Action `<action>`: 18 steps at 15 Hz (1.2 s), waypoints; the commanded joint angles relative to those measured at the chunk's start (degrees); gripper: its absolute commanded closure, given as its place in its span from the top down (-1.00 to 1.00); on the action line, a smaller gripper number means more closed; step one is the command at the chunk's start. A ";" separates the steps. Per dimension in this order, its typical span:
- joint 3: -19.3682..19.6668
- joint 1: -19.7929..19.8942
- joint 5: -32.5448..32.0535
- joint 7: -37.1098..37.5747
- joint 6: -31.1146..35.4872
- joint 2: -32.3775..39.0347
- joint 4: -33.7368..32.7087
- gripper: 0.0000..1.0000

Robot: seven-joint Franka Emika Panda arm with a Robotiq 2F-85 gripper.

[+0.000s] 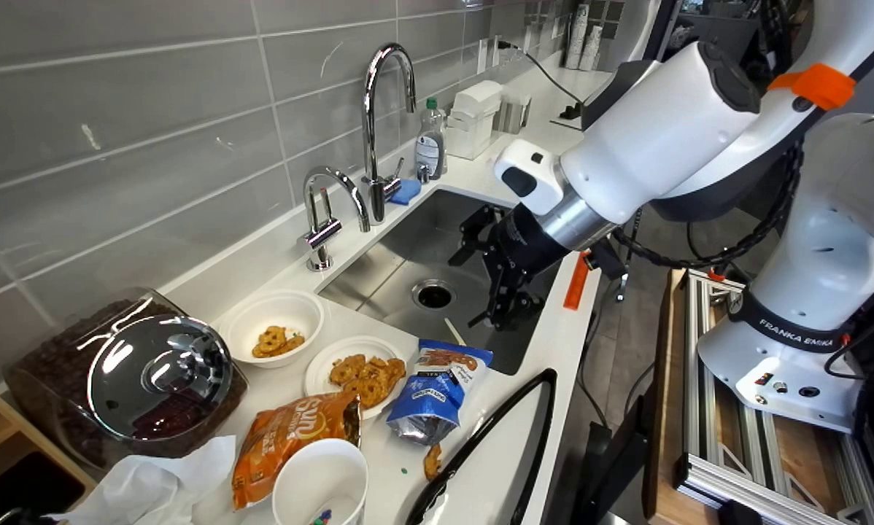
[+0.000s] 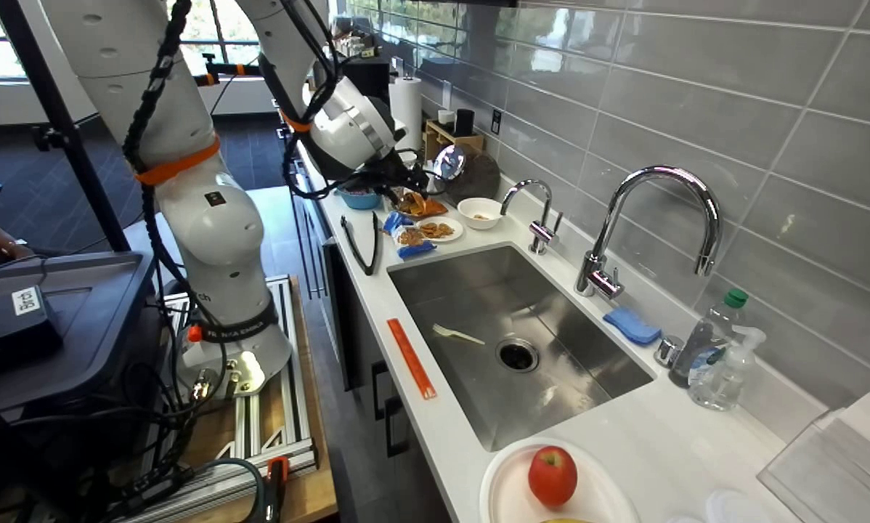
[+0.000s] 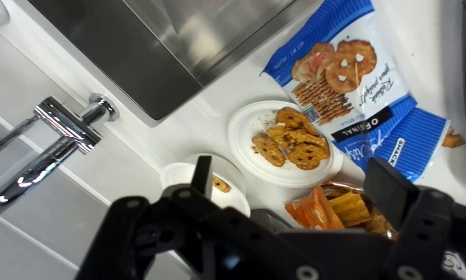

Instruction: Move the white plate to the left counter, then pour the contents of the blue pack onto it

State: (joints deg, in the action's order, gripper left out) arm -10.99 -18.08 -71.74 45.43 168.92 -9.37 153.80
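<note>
- step in hand: on present judgement, the white plate (image 3: 241,149) reads as in place and the pour as done or nearly so; what is left looks like checking and clearing away.
- white plate: lying flat on the broad stretch of tabletop (image 1: 392,456), near the sink (image 1: 408,270); bears a small heap of crisps (image 3: 293,138) matching those printed on the blue pack (image 3: 353,93).
- blue pack: lying printed face up on the same tabletop, just beside the plate (in the wrist view its edge meets the rim, though true contact cannot be confirmed); whether anything is left inside cannot be told.
- loose crisp (image 1: 432,462): one found on the tabletop near the silvery end of the pack, in an exterior view.
- fingers (image 3: 202,177): spread wide, nothing between them, raised above the tabletop and apart from both plate and pack.
- next move, should the pack prove spent: withdraw upward, passing well apart from the white bowl (image 1: 258,310) and the orange bag (image 1: 291,437).
- next move, should contents remain: come down over the pack, pinch one end, lift, and tip its mouth over the middle of the plate.
- hazard, as judged: the plate looks light, and a pack dragged across its rim could shift it or scatter crisps.
</note>
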 commanded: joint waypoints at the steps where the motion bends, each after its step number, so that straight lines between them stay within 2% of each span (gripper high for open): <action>1: 0.27 -0.97 5.94 0.15 -3.29 -8.43 5.14 1.00; 3: 1.29 -1.84 9.91 -2.07 -3.16 -11.46 7.30 1.00; 4: 2.39 -3.26 9.59 -1.57 -3.75 -7.74 3.45 1.00; 7: 5.87 -7.01 12.44 -4.98 -2.90 -9.02 3.71 1.00; 11: 10.20 -12.49 16.12 -8.14 -6.91 -12.44 5.05 1.00; 13: 12.31 -15.42 17.30 -8.60 -12.63 -13.94 3.95 1.00; 18: 15.54 -20.35 19.77 -8.57 -26.39 -24.12 4.65 1.00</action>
State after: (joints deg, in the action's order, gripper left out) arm 2.32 -34.77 -54.63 38.68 149.41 -26.48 157.01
